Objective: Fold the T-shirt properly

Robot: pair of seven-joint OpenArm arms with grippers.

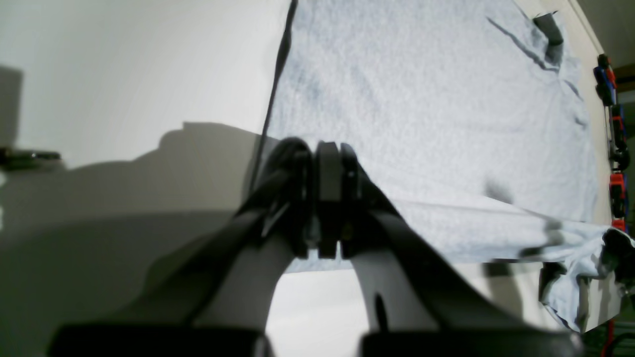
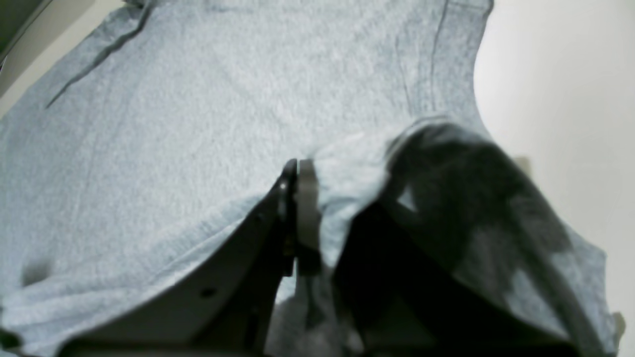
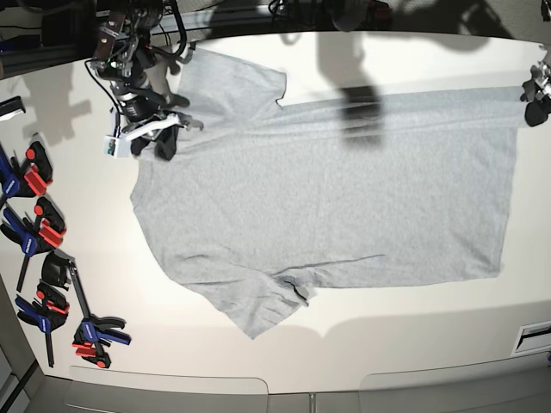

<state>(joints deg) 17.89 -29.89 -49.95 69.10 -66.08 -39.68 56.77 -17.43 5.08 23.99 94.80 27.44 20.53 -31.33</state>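
The light grey T-shirt (image 3: 327, 198) lies partly on the white table (image 3: 413, 335), its far side held up by both grippers, plain side up, with its collar end at the left and its hem at the right. No lettering shows. My right gripper (image 3: 164, 133) at the far left is shut on the shirt's shoulder edge. In the right wrist view, cloth (image 2: 173, 124) is pinched between the fingers and drapes over one finger, around the gripper (image 2: 302, 208). My left gripper (image 3: 535, 99) at the far right is shut on the far hem corner. It also shows in the left wrist view (image 1: 327, 198) with the shirt (image 1: 421, 99) beyond it.
Several red, blue and black clamps (image 3: 39, 232) lie along the table's left edge. They also show in the left wrist view (image 1: 615, 139). A small white object (image 3: 535, 335) sits at the right edge. Arm shadows fall across the far side of the table.
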